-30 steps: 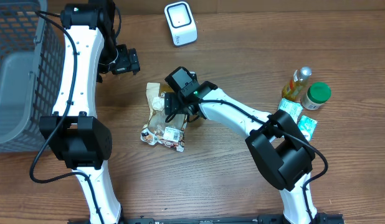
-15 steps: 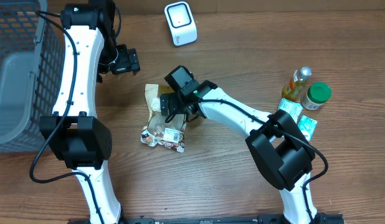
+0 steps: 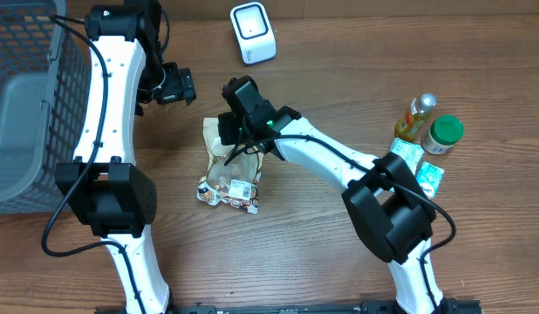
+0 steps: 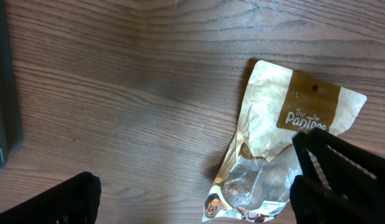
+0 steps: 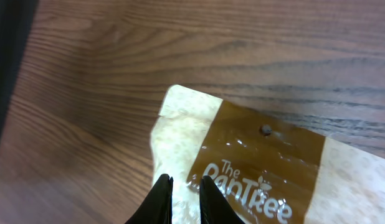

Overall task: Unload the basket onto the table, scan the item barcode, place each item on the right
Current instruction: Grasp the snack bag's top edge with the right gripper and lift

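The item is a tan and brown snack pouch point(image 3: 222, 180) lying flat on the wooden table, with a white barcode label point(image 3: 242, 186) near its lower end. My right gripper point(image 3: 228, 137) is at the pouch's top left corner. In the right wrist view its fingers point(image 5: 162, 196) stand almost together on the pouch point(image 5: 261, 168), a thin strip of it between them. My left gripper point(image 3: 173, 85) hovers open up and to the left of the pouch. Its wrist view shows the pouch point(image 4: 273, 137) under its wide-apart fingers point(image 4: 74, 199). The white scanner point(image 3: 252, 33) stands at the table's back.
A grey mesh basket point(image 3: 25, 105) fills the left side. At the right stand a yellow bottle point(image 3: 416, 118), a green-lidded jar point(image 3: 444, 133) and a teal packet point(image 3: 428, 177). The right arm point(image 4: 345, 168) crosses the left wrist view's lower right.
My right gripper moved up and left along the pouch to its top corner, and its fingers closed from wide open. The left arm has stayed still.
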Action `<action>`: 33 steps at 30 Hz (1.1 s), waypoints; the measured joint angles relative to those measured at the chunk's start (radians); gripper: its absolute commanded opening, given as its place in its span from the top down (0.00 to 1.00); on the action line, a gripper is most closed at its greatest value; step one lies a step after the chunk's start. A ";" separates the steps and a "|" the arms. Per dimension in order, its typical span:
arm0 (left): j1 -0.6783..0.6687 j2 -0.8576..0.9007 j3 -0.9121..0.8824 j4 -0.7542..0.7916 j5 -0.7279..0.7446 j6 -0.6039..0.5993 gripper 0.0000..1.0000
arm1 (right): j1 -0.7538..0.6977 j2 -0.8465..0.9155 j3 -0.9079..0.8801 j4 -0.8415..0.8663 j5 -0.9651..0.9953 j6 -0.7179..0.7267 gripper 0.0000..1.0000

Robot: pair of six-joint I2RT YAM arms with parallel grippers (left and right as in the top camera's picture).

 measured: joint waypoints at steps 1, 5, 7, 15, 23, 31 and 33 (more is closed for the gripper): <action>0.000 0.000 0.000 0.000 0.000 0.000 0.00 | 0.000 0.011 0.000 0.000 0.000 0.000 0.87; 0.000 0.000 0.000 0.000 0.000 0.000 0.00 | 0.000 0.064 0.000 -0.023 0.006 -0.003 0.96; 0.000 0.000 0.000 0.000 0.000 0.000 0.00 | -0.005 0.077 0.000 -0.064 0.027 -0.003 0.96; 0.000 0.000 0.000 0.000 0.000 0.000 0.01 | -0.122 0.036 0.016 -0.356 0.109 -0.002 0.92; 0.000 0.000 0.000 0.000 0.000 0.000 0.00 | -0.288 0.014 0.018 -0.649 0.139 -0.003 0.95; 0.000 0.000 0.000 0.000 0.000 0.000 0.00 | -0.277 0.012 0.058 -0.529 -0.049 -0.023 0.96; 0.000 0.000 0.000 0.000 0.000 0.000 0.01 | -0.265 0.012 0.070 -0.441 -0.094 -0.031 0.96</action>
